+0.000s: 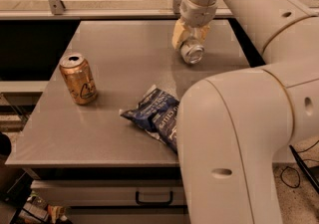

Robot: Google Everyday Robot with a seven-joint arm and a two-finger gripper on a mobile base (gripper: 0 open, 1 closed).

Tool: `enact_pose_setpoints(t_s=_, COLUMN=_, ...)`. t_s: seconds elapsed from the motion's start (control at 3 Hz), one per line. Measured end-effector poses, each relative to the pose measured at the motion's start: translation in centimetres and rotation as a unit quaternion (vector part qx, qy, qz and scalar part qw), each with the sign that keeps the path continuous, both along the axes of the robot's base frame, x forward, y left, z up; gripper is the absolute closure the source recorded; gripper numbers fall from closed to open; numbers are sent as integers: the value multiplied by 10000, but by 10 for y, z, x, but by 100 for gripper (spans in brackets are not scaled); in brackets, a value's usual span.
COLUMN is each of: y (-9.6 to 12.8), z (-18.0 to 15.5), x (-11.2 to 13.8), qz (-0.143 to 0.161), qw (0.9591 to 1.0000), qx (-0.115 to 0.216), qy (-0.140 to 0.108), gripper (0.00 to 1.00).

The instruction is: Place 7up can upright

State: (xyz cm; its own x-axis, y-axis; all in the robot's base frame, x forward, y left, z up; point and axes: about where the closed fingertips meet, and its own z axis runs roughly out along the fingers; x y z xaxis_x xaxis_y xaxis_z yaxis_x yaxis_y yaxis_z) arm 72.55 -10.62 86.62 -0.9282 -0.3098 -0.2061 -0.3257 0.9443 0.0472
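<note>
The 7up can (192,52) is a small silver can, tilted so that its silver end faces the camera, at the back right of the grey table (124,68). My gripper (189,39) comes down from above and its cream fingers (178,34) sit on either side of the can, shut on it. The can's green markings are hidden by the fingers. I cannot tell whether the can touches the table.
An orange-gold can (79,79) stands upright at the left of the table. A crumpled blue chip bag (155,116) lies near the front, partly behind my arm (239,138), which fills the right foreground. A drawer handle (154,199) shows below the table.
</note>
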Motion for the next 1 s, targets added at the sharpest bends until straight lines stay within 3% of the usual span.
enact_pose_setpoints(t_s=0.33, y=-8, z=26, x=-1, qz=56, qw=9995, qx=60, qy=-306, gripper=100)
enact_pose_setpoints(t_s=0.67, y=-15, z=49, x=-5, qz=347, qw=9967, qx=387, qy=-624, gripper=100)
enact_pose_setpoints(t_s=1.0, y=-24, z=69, x=-6, qz=706, qw=9899, qx=730, qy=-985, gripper=100)
